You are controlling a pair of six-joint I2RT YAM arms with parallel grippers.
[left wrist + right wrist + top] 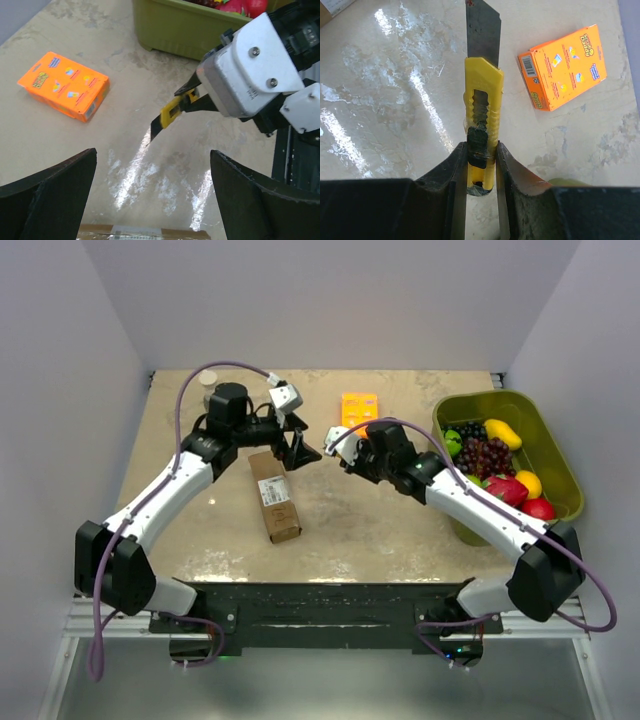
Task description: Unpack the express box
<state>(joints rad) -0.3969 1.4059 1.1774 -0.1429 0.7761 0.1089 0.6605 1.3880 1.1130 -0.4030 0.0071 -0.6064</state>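
**A:** Where is the express box (273,496)?

**B:** Left of the bench's (390,525) middle. It lies flat with the label up, its long side running toward the near edge. The flaps look closed. Its far end sits just below the left fingers (55,190), which stand wide apart and hold nothing.

**A:** And the right arm?

**B:** The right fingers (454,172) are narrow, clamped on the tail end of a yellow utility knife (482,90). The blade is out and points toward the left arm, over bare bench. The small orange box (359,407) lies nearer the far edge, and the green fruit bin (485,398) stands at the right.

**A:** What could go wrong?

**B:** Mostly the grip, I think. The knife is held only by its tail, so pressing on the tape could make it pivot or slip. Nothing pins the carton either, so a dragging blade may just push it along the bench. Going in too deep could also score whatever is inside.

**A:** And the bare blade?

**B:** It is aimed at the left fingers, which are near. A careless approach could strike them.
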